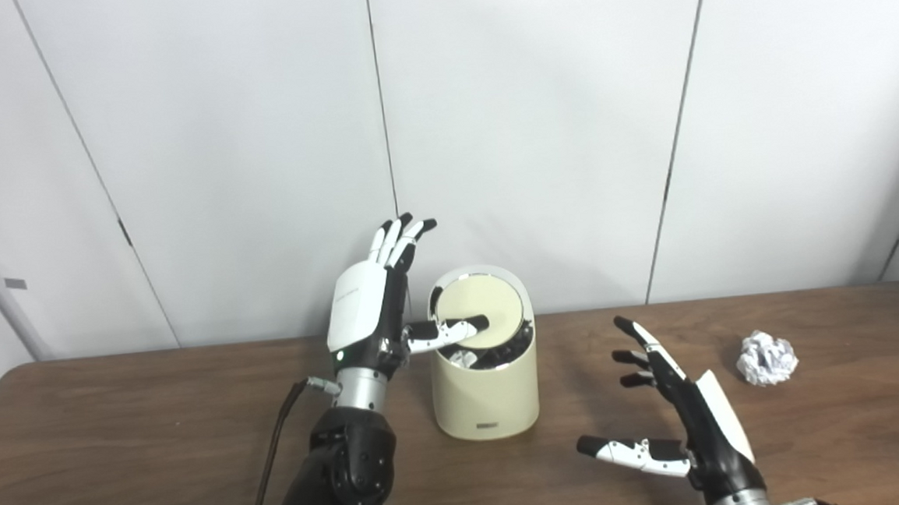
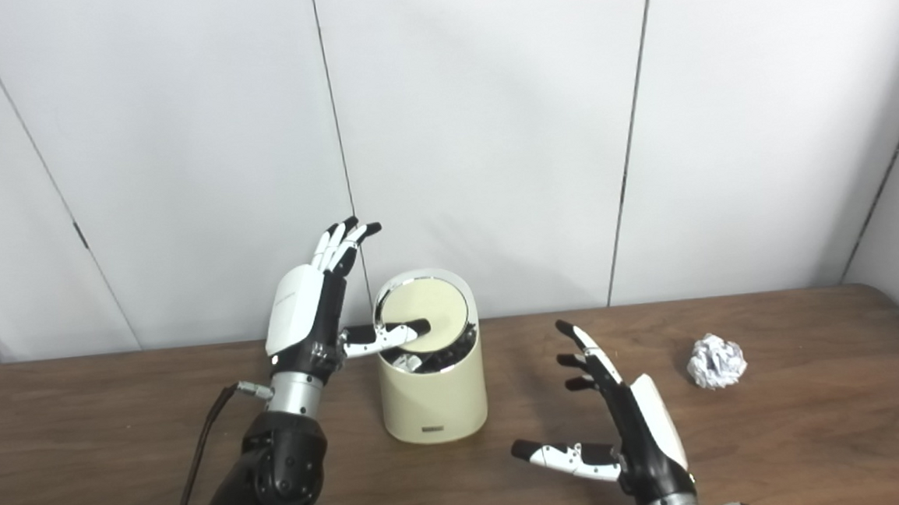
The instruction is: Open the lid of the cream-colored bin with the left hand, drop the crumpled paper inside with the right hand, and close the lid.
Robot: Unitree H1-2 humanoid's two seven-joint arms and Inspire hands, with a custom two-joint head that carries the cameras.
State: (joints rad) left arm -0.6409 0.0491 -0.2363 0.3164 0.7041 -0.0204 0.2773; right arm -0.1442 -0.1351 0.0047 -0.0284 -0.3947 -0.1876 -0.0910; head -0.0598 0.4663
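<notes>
Thumb of spread left hand [image 1: 363,308] props lid [image 1: 478,310] up; hold steady while spread, empty right hand [image 1: 681,410] fetches crumpled paper [image 1: 767,357].

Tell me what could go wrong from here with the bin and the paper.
The left hand props the lid with only its thumb, fingers spread clear, so the tilted lid could slip off and drop shut. The paper lies on the table, off to the far side of the open right hand, untouched; a light ball may roll away when grasped. The bin stands free and might tip or slide under the push.
</notes>
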